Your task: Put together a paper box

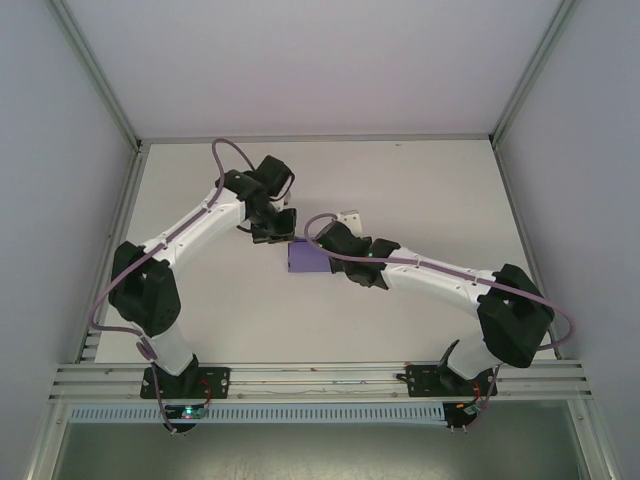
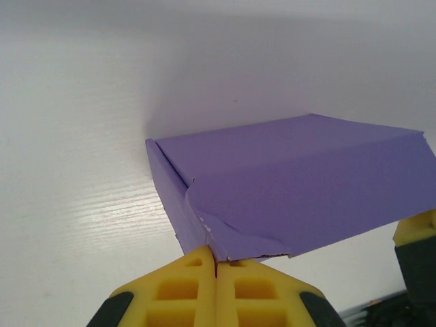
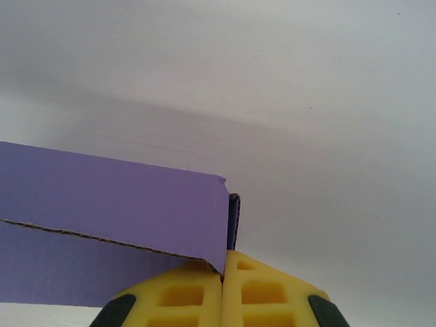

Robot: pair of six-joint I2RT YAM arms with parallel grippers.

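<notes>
left hand (image 2: 216, 262): fingers pressed together w/ no gap. We see them pinch the near corner of the paper box, where a flap edge is crumpled.
paper box (image 1: 305, 258): lavender card, already folded to a shallow closed shape. It is held up above the tabletop (image 1: 420, 190) approx. at the centre, btw. the two hands.
right hand (image 3: 223, 266): fingers also pressed together, pinching the corner of an overlapping panel at the box's other end.
done: we judge the main panels are folded up and the lid side is laid over.
left: prob. the last flap is not tucked. One raw edge lies on the outside and we see a small slit at the corner, so seating and pressing remain.
</notes>
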